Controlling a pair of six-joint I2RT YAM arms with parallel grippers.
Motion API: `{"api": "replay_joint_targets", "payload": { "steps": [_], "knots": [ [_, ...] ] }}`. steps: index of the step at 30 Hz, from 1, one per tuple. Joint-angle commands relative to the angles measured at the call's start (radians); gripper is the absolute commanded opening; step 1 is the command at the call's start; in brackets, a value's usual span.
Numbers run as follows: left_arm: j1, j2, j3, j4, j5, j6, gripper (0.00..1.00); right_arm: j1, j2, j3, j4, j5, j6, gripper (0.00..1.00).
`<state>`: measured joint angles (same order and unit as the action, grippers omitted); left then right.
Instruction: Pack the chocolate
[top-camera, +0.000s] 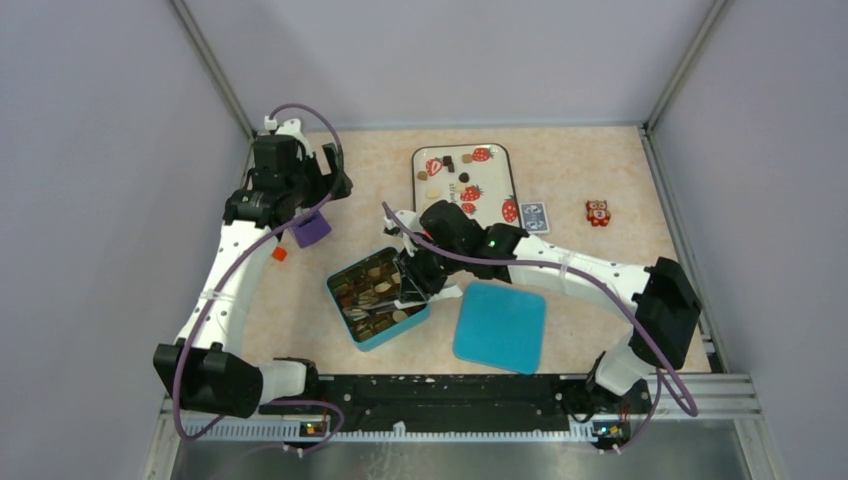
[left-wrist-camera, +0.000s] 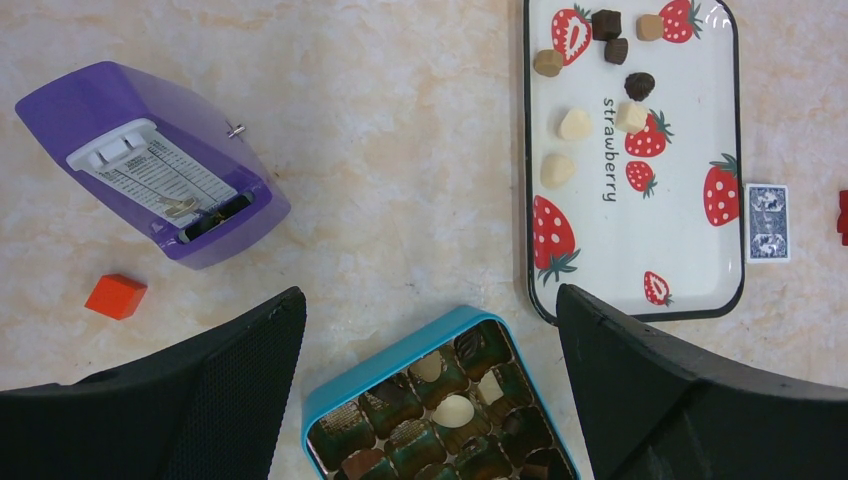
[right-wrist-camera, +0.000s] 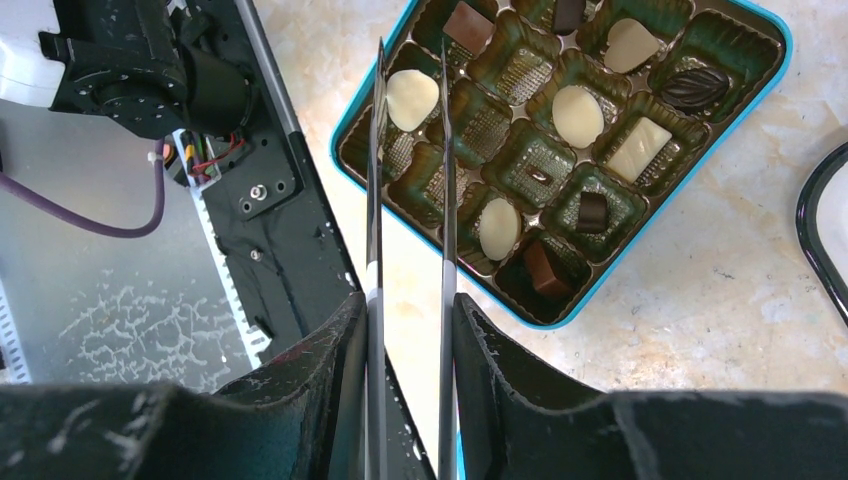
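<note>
The teal box (top-camera: 340, 300) sits open at mid table, its cups holding several dark, light brown and cream chocolate pieces (right-wrist-camera: 577, 115). More chocolate pieces (left-wrist-camera: 575, 123) lie on the strawberry tray (left-wrist-camera: 680, 230) behind it. My right gripper (right-wrist-camera: 408, 310) is shut on metal tweezers (right-wrist-camera: 375, 200). The tweezer tips stand apart over the box's corner cups, with a cream piece (right-wrist-camera: 412, 98) lying in its cup between the blades. My left gripper (left-wrist-camera: 430, 295) is open and empty, held high by the purple device.
The teal lid (top-camera: 500, 325) lies right of the box. A purple device (left-wrist-camera: 150, 180) and an orange cube (left-wrist-camera: 116, 296) are at the left. A small card pack (left-wrist-camera: 767, 222) and an orange owl figure (top-camera: 597, 212) are right of the tray.
</note>
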<state>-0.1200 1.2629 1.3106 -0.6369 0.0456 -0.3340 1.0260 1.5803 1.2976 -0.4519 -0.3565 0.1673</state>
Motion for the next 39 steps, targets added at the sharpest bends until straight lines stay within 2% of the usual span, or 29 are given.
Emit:
{"api": "replay_joint_targets", "payload": {
  "steps": [1, 20, 22, 27, 29, 34, 39],
  "knots": [
    [0.005, -0.017, 0.001, 0.033, 0.002, 0.006, 0.99, 0.013, -0.006, 0.058, 0.056, -0.004, 0.0, 0.33],
    [0.005, -0.015, -0.003, 0.034, -0.002, 0.007, 0.99, 0.013, -0.003, 0.062, 0.057, 0.0, -0.001, 0.33],
    [0.005, -0.014, -0.001, 0.034, -0.001, 0.007, 0.99, 0.013, -0.006, 0.063, 0.061, 0.002, -0.001, 0.29],
    [0.005, -0.013, 0.002, 0.034, -0.004, 0.009, 0.99, 0.013, -0.031, 0.067, 0.065, 0.012, 0.002, 0.06],
    [0.006, -0.011, 0.005, 0.034, -0.005, 0.009, 0.99, 0.013, -0.055, 0.058, 0.075, 0.022, 0.003, 0.0],
    [0.006, -0.005, 0.026, 0.032, 0.008, 0.009, 0.99, 0.0, -0.138, 0.027, 0.082, 0.09, -0.001, 0.0],
    [0.006, -0.009, 0.043, 0.028, 0.006, 0.01, 0.99, -0.121, -0.258, -0.031, 0.052, 0.222, 0.004, 0.0]
  ]
}}
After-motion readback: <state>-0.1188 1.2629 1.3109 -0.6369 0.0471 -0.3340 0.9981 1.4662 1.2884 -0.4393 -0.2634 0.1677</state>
